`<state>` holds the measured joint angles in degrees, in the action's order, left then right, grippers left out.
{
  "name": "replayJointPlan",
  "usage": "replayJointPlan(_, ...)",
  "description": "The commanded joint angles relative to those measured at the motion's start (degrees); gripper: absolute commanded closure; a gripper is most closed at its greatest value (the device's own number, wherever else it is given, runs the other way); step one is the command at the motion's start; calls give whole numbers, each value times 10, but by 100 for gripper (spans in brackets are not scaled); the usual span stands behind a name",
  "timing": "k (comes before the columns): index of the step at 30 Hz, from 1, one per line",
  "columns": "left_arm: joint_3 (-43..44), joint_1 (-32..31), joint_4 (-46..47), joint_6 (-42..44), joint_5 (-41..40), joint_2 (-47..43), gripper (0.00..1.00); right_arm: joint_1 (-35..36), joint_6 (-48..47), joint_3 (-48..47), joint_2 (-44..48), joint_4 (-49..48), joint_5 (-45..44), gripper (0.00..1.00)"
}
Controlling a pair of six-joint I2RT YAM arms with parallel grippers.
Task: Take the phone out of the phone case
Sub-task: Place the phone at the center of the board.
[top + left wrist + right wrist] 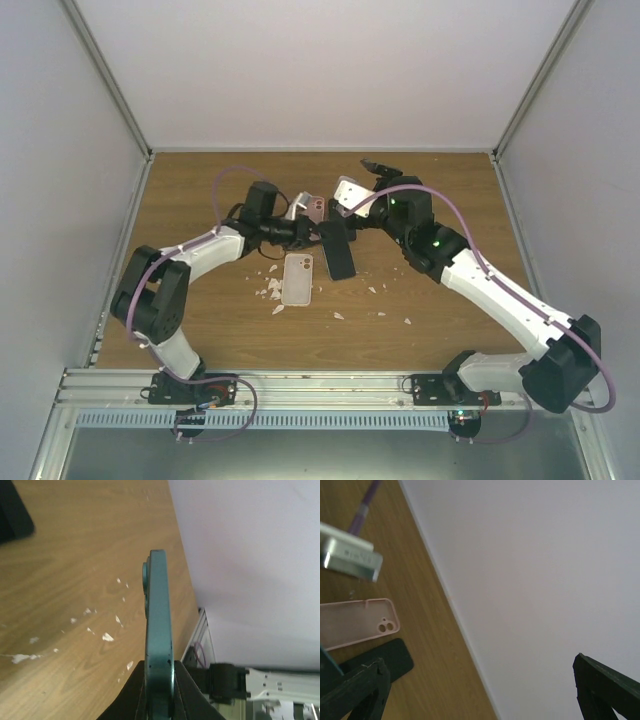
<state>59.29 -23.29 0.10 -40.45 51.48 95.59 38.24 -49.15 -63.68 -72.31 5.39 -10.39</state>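
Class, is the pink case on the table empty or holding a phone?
Empty: the pink case lies flat, hollow inside showing; the left gripper holds a teal phone.

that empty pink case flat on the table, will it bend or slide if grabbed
The pink case is a thin empty shell, so it probably flexes when pinched. Lying flat on the smooth table, it likely slides when pushed.

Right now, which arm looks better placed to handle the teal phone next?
The left, probably. The left gripper is shut on the teal phone, holding it broad side up above the table; the right gripper is open, empty and facing the wall.
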Motion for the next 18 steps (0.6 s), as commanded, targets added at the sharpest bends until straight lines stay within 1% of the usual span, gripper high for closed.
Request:
replayJointPlan(1, 28, -31, 12, 37, 47, 33, 100, -14, 57, -31, 9, 45, 30, 0)
replayJointPlan(5, 34, -54, -7, 59, 44, 54, 100, -29, 98, -74, 1, 75, 57, 0)
replayJointPlan(8, 18, -61, -3, 64, 38, 66, 100, -34, 114, -99, -4, 93, 69, 0)
replayJointPlan(12, 13, -62, -3, 73, 29, 88, 100, -35, 126, -112, -5, 107, 78, 0)
replayJointPlan(18, 37, -67, -20, 84, 18, 127, 100, -35, 126, -113, -10, 108, 75, 0)
